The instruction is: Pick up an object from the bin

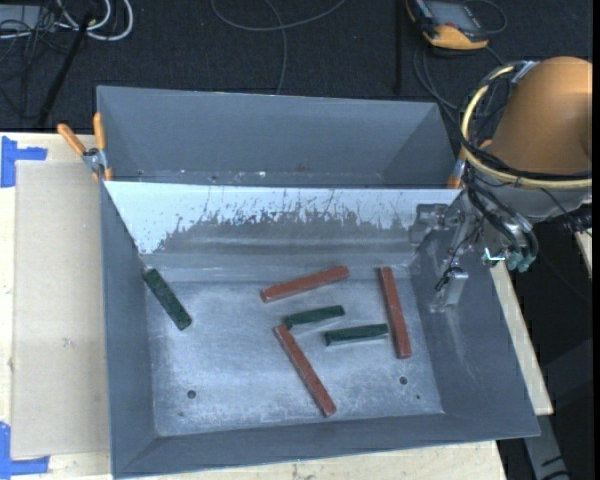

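Note:
My gripper (pixel 443 290) hangs at the bin's right wall, above the floor, its metal fingers pointing down with nothing between them. Nearest to it lies a red-brown bar (pixel 395 311), running front to back just left of the fingers. A short dark green bar (pixel 356 335) rests left of that bar's lower end. Another dark green bar (pixel 314 316) sits a little farther left.
A red-brown bar (pixel 304 284) lies slanted in the bin's middle, and a longer one (pixel 305 369) points toward the front. A lone dark green bar (pixel 167 298) leans at the left wall. The arm's orange dome stands over the right rim.

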